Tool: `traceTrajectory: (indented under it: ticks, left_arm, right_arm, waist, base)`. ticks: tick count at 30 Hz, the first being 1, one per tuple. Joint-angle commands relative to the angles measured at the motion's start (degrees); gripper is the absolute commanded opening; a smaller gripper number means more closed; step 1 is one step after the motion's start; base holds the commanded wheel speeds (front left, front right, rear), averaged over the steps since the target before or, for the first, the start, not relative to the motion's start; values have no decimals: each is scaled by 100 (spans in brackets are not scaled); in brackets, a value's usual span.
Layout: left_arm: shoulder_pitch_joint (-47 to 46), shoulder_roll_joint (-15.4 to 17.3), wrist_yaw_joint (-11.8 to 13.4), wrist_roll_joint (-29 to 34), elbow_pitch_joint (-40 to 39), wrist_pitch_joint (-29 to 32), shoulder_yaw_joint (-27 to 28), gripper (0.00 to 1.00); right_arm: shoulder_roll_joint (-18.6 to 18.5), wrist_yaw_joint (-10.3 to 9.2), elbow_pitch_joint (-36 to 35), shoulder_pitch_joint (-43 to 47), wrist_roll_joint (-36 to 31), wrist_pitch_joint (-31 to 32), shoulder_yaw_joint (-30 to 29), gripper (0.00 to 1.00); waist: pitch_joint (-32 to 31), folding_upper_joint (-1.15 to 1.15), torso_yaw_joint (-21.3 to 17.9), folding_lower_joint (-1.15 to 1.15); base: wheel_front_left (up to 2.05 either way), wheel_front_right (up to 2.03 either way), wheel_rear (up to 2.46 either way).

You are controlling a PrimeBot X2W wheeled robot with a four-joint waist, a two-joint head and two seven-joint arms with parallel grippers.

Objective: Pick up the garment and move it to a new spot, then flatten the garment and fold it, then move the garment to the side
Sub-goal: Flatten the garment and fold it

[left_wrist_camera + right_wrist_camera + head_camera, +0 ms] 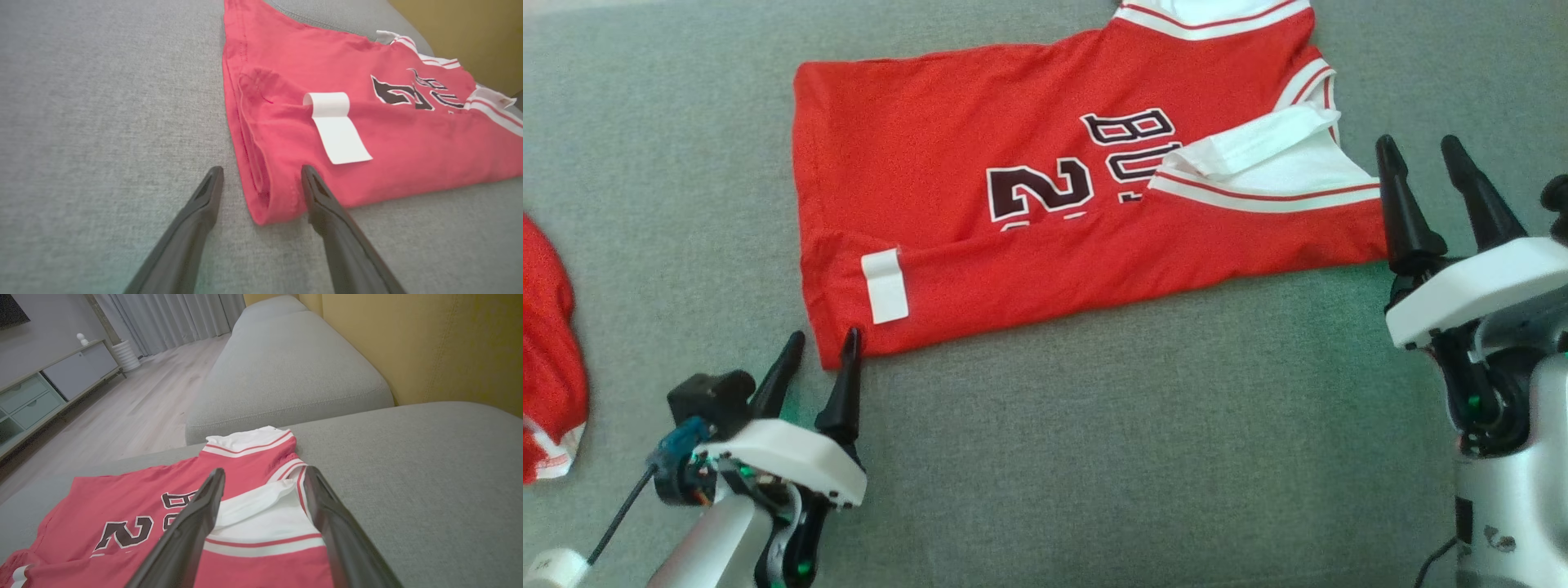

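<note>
The red jersey (1029, 204) lies on the grey cushion (1094, 474), with 1 fold made along its near edge. The left gripper (824, 335) at its near-left corner and the right gripper (1418, 143) at its right end gape wide, empty. Further folding and the move aside likely remain.

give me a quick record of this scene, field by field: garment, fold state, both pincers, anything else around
surface: grey sofa cushion
garment: red jersey, spread out on the cushion
fold: near long edge turned over, hiding part of the number
label: white tag on the folded flap
left pincer: open, fingers either side of the jersey's near corner
right pincer: open, at the other end of the folded edge
other: second red garment at the robot's far left
</note>
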Motion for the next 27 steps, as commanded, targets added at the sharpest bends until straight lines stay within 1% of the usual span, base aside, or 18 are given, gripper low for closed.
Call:
traceTrajectory:
  ticks: [1,5,7,8,9,10,15,22,25,27]
  left_arm:
    - [-238,77,42,30,-56,-79,194,100]
    - [-381,-37,137,127,355,-198,161,100]
    - [-406,-119,121,100,551,-117,94,100]
    - [-412,-152,111,85,633,-67,59,71]
    - [-411,-175,96,82,700,-16,15,6]
    - [-401,-197,79,69,755,33,-22,0]
    - [-331,-247,23,78,856,-17,-113,0]
    - [-391,-319,-53,161,919,-223,-203,0]
    - [-448,-357,-76,178,979,-278,-228,0]
    - [-482,-376,-87,182,1021,-293,-242,0]
  right_arm:
    - [27,43,-185,-12,-30,-61,83,100]
    - [79,43,39,46,-189,-105,-39,100]
    - [97,43,205,101,-311,-72,-132,100]
    - [106,43,289,138,-363,-38,-190,100]
    - [114,43,369,173,-436,-4,-244,100]
    - [120,43,451,202,-519,33,-303,100]
    - [140,43,878,76,-765,6,-499,100]
    - [143,43,1891,-582,-619,-220,-459,100]
    - [143,43,2364,-796,-793,-223,-437,100]
    - [144,43,2687,-872,-1087,-107,-491,100]
  waist:
    - [34,0,-39,1]
    - [77,0,-88,1]
    - [86,0,-91,1]
    - [86,0,-88,1]
    - [84,0,-84,1]
    - [81,0,-77,1]
    - [67,0,-42,1]
    - [83,0,56,1]
    - [96,0,95,1]
    - [107,0,117,1]
  base:
    - [0,0,0]
    - [0,0,0]
    - [0,0,0]
    - [0,0,0]
    - [0,0,0]
    - [0,0,0]
    - [0,0,0]
    - [0,0,0]
    - [0,0,0]
    - [0,0,0]
